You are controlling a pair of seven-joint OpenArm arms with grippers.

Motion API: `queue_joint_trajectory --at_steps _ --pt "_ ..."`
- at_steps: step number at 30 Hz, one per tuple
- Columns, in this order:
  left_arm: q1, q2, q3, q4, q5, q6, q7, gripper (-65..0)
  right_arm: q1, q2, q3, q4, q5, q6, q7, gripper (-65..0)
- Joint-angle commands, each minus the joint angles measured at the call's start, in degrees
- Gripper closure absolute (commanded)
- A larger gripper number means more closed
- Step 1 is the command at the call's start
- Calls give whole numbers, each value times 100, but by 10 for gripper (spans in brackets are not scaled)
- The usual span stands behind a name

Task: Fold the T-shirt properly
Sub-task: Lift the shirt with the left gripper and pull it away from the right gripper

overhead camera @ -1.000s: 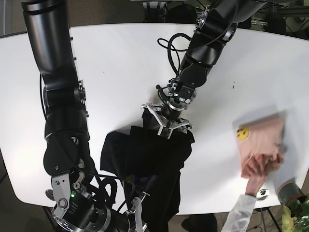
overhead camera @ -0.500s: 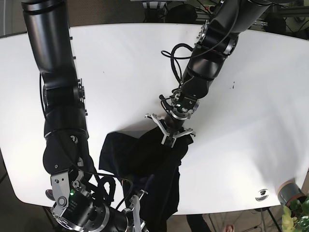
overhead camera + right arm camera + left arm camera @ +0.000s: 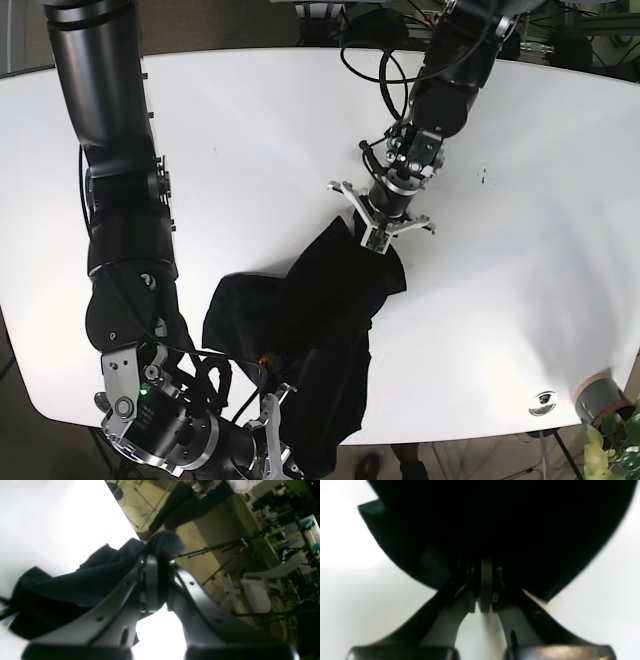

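The table (image 3: 250, 130) is a broad white top, mostly bare in the base view. On its near half lies the shirt (image 3: 300, 340), a dark crumpled heap with one part draped over the near edge and one corner drawn up toward the middle of the table.

That corner is in the left gripper (image 3: 383, 226): in its wrist view the fingers (image 3: 470, 597) are pressed together with dark cloth bunched right at the tips, so it is pinching the shirt. The right gripper (image 3: 155, 580) is held high at the near edge; its wrist view shows its jaws closed too, with a wad of dark cloth between them and spilling out beyond the tips.

The step in hand looks like spreading — two held points drawn apart until the cloth lies flat. To do it well, I would keep both pinches firm and pull smoothly and low over the table, so the cloth slides rather than lifts and twists. The bunched middle suggests the grips may hold more than one layer — worth checking before any fold.
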Motion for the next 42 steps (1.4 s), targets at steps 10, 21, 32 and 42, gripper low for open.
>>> queue_joint_trajectory --at_steps 10,21,32,42 --pt "1382 -321 -895 2246 14 -393 544 0 148 24 289 -6 -34 -51 144 -22" --pt "2208 -277 -2196 2677 22 -1228 746 0 307 51 438 -657 -42 -64 628 -22" --pt "2445 -312 -3418 3301 31 -1571 755 0 1327 297 447 -1175 -42 -82 689 -22" --pt "968 -356 -4587 4567 58 -2696 2583 0 1901 438 438 -1210 -34 -51 654 -22"
